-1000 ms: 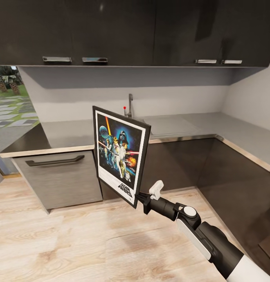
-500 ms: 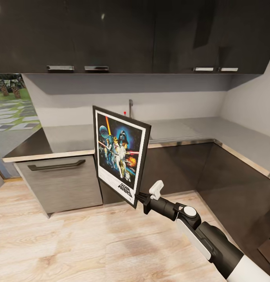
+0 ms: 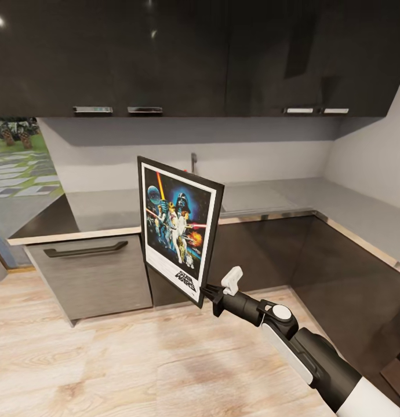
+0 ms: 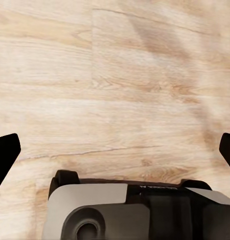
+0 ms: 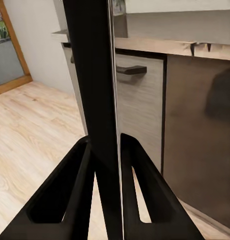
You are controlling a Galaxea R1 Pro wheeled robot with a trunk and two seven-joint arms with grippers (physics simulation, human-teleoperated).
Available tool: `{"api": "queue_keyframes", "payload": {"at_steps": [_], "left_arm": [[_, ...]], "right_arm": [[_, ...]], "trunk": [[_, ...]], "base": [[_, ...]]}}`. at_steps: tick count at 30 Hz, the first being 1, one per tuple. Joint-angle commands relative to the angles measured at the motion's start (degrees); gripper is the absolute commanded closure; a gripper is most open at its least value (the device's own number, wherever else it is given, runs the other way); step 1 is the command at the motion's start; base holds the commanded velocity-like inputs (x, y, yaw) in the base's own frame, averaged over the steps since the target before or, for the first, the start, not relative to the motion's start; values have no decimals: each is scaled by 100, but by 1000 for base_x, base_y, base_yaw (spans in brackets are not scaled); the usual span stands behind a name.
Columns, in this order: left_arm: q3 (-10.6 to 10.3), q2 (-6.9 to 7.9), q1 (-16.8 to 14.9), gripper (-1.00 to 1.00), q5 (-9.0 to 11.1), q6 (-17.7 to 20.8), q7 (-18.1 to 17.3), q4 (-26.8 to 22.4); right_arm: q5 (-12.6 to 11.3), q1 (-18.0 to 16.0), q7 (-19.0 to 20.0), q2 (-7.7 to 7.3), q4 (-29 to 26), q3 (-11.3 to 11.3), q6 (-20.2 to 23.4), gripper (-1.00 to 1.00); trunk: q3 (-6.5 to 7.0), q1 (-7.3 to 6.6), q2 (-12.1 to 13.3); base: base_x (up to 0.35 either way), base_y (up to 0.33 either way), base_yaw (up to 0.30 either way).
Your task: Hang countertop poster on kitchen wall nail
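The black-framed poster [image 3: 178, 229] is held upright in mid-air over the floor, in front of the kitchen countertop [image 3: 101, 208]. My right gripper [image 3: 207, 292] is shut on its lower right corner. In the right wrist view the poster [image 5: 95, 80] shows edge-on as a dark slab pinched between the two fingers [image 5: 70, 195]. My left gripper [image 4: 115, 150] hangs over the plank floor [image 4: 115, 75] with its fingertips [image 4: 5, 155] wide apart and nothing between them. I cannot make out any wall nails on the grey backsplash wall [image 3: 107, 150].
Dark wall cupboards [image 3: 165, 58] hang over the L-shaped worktop, with a tap [image 3: 193, 162] behind the poster. Dark base cabinets [image 3: 264, 249] and a grey drawer front [image 3: 90, 272] stand below. A glass door [image 3: 17, 156] lies at the left.
The whole picture has slid down and the cupboards look slightly smaller, so the camera has moved. The poster stays in the same place in my right gripper.
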Motion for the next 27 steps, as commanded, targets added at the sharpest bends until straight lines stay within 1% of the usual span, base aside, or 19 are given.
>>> {"api": "queue_keyframes", "payload": {"at_steps": [1, 27], "left_arm": [[4, 0, 2, -100, 55, 59, -11, -7], [4, -3, 2, -100, 55, 59, -11, 2]], "right_arm": [[-69, -6, 12, -4, -5, 6, 43, 100], [-69, -6, 11, -13, -25, -5, 34, 100]], "trunk": [[14, -22, 38], [483, -593, 1080]], "base": [[0, 0, 0], [0, 0, 0]]}}
